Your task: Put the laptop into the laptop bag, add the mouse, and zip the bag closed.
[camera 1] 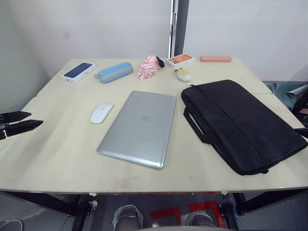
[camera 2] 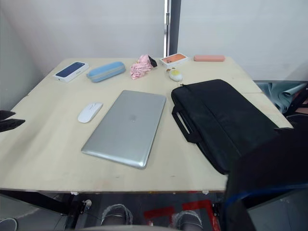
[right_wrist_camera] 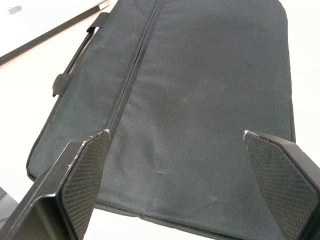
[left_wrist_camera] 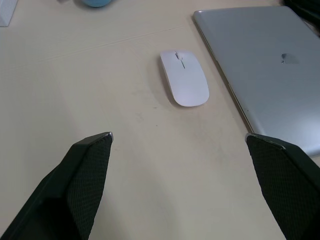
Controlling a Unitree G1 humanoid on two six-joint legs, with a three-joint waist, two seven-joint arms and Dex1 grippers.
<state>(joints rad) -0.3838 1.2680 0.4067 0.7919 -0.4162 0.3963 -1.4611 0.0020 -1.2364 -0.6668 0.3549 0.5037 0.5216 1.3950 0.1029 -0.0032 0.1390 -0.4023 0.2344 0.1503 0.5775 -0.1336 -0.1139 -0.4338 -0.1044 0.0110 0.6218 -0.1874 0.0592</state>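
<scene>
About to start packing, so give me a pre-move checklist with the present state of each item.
1. Left pincer open, holding nothing: ok.
2. Right pincer open over the laptop bag: ok.
3. Laptop lid closed, flat on the table: ok.
4. Mouse lying beside the laptop, nothing on it: ok.
5. Bag lying flat, nothing on top: ok.
6. Bag unzipped, ready to take the laptop: cannot tell.
</scene>
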